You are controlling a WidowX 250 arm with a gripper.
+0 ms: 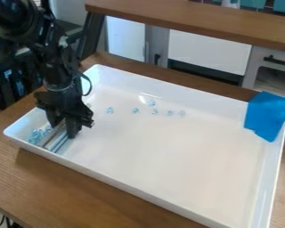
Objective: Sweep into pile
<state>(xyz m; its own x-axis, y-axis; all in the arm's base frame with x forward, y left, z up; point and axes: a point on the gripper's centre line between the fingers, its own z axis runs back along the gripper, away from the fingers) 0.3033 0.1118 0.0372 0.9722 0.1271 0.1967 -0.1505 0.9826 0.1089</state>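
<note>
Tilting the flat silvery sweeping tool, pinched between the fingers of the black metal gripper, could let the small glassy blue beads heaped beside them slip underneath and scatter.

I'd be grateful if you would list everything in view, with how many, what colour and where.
Tray: one, white, on the table
Loose bits: at least six, pale blue, scattered toward the tray's far side
Pile: one, pale blue bits too bunched to count, between the bar and the tray's left end
Bar: one, silvery with dark stripes, slanting in the claw near the tray's left end
Cloth: one, blue, draped over the tray's far right corner
Table: one, brown, under the tray
Shelf: one, brown, across the top
Cabinets: count unclear, white and grey, behind the table
Tiles: several, teal, top right
Arm: one, black, upper left
Claw: one, black, over the tray's left end
</note>
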